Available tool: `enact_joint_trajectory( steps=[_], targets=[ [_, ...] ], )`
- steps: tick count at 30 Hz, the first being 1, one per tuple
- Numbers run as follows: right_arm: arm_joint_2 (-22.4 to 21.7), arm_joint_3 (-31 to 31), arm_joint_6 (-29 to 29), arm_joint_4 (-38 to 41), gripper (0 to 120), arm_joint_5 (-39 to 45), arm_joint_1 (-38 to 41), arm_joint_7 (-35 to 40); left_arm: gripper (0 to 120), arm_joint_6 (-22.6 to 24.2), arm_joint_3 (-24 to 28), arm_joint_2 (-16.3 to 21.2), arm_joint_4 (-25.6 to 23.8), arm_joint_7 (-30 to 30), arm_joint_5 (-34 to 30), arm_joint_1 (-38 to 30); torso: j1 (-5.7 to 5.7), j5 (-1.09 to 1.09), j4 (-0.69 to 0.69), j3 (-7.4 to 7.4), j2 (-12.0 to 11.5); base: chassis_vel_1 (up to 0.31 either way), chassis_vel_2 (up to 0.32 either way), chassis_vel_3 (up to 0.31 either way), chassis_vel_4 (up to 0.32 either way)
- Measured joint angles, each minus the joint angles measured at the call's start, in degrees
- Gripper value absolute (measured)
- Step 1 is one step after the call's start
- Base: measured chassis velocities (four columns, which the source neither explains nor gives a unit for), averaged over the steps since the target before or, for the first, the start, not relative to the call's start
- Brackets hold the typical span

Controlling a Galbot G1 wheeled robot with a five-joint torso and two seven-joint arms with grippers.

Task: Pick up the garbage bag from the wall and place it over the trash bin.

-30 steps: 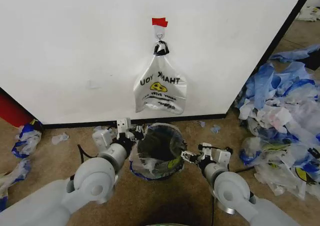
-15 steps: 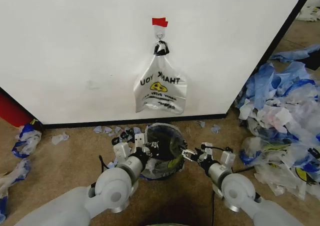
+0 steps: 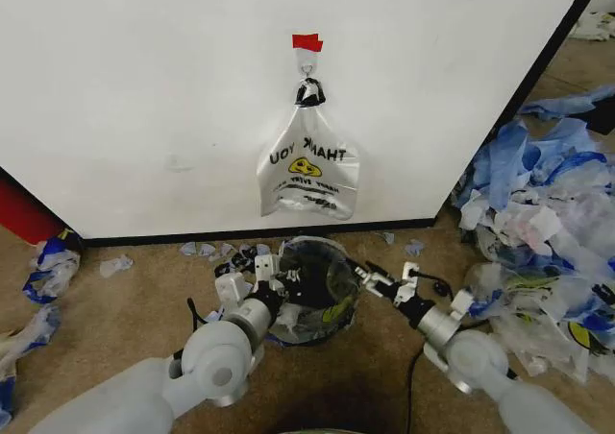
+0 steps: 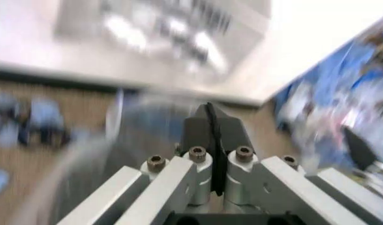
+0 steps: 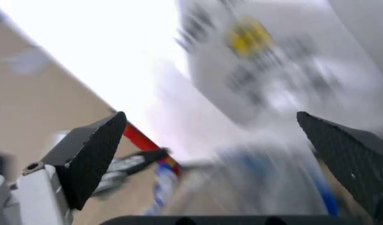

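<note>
- The wall (image 3: 144, 98) stands just behind the trash bin (image 3: 313, 243). An arm swinging up from the bin's rim could knock the panel.
- The heap of blue-and-white plastic scraps (image 3: 538, 213) lies to the right of the bin. The right arm's elbow passes close to it and could drag loose film toward the bin.
- A white-clear smiley bag with a black top (image 3: 307, 170) hangs on the hook directly above the bin. It looks much like the task's bag, so a gripper could mistake it for the target.
- The garbage bag (image 3: 332, 311), with blue trim, sits in and over the bin. The film looks thin and only loosely draped, so a sideways tug could pull it off the rim or tip the light bin.
- The left gripper (image 3: 288, 278) is at the bin's left rim with its jaws pressed together. I cannot tell whether film is pinched between them; if it is, lifting away would peel the bag back.
- The right gripper (image 3: 370, 277) is at the bin's right rim, spread wide and holding nothing. A fingertip could snag the film.
</note>
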Motion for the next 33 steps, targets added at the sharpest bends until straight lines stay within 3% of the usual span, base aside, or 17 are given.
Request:
enact_joint_trajectory(
  steps=[4,7,8,9,12,16,18,21,24,28,33],
  targets=[
    [0.31,6.27,8.69,5.08,100,-6.89,-1.20,0.37,0,-2.36,-8.20,-1.12,-0.49,4.99,8.88,2.79,0.00,-0.02,0.04,0.00,0.01,0.000,0.000,0.000,0.000],
    [2.56,12.06,14.39,8.56,100,-21.35,-3.55,12.72,0,-4.81,-13.26,-2.93,0.88,7.45,15.78,3.93,0.00,-0.04,0.03,0.00,0.01,0.000,0.000,0.000,0.000],
    [2.56,12.06,14.39,8.56,100,-21.35,-3.55,12.72,0,-4.81,-13.26,-2.93,0.88,7.45,15.78,3.93,0.00,-0.04,0.03,0.00,0.01,0.000,0.000,0.000,0.000],
    [3.95,13.98,15.23,9.82,100,-25.78,-4.81,17.36,0,-5.41,-14.63,-3.69,1.45,7.87,18.48,4.15,0.00,0.00,0.02,0.00,0.01,0.000,0.000,0.000,0.000],
    [9.06,18.83,16.51,13.53,100,-35.20,-9.79,28.12,11,-7.51,-18.36,-5.76,2.86,9.37,26.21,6.02,0.00,-0.01,0.00,0.00,0.01,0.000,0.000,0.000,0.000],
    [15.46,25.15,17.47,16.51,100,-45.35,-17.24,33.23,26,-9.02,-20.93,-7.57,2.87,10.11,31.96,9.76,0.00,0.00,-0.01,0.00,0.01,0.000,0.000,0.000,0.000],
    [16.00,25.68,17.65,16.80,100,-46.07,-17.93,33.58,27,-9.24,-21.20,-7.85,2.86,10.17,32.74,10.31,0.00,-0.01,-0.01,-0.01,0.01,0.000,0.000,0.000,0.000],
    [20.73,28.62,19.15,18.88,100,-50.43,-22.39,35.34,43,-11.26,-22.92,-10.61,3.85,11.23,39.22,14.39,0.00,-0.03,0.01,-0.01,0.01,0.000,0.000,0.000,0.000],
    [22.78,28.66,20.73,19.02,100,-51.75,-23.77,35.54,49,-11.73,-23.24,-12.21,4.11,11.42,40.96,16.28,-0.01,-0.04,0.03,-0.01,0.01,0.000,0.000,0.000,0.000],
    [27.07,27.51,23.83,19.01,100,-54.96,-27.20,35.11,68,-12.39,-23.71,-15.10,4.39,11.70,43.75,20.27,-0.01,-0.02,0.00,-0.01,0.01,0.000,0.000,0.000,0.000],
    [27.87,26.50,26.82,17.63,100,-56.34,-27.51,34.25,86,-13.32,-24.53,-17.26,4.50,12.20,44.74,23.33,-0.01,-0.01,0.01,-0.01,0.01,0.000,0.000,0.000,0.000]
  ],
)
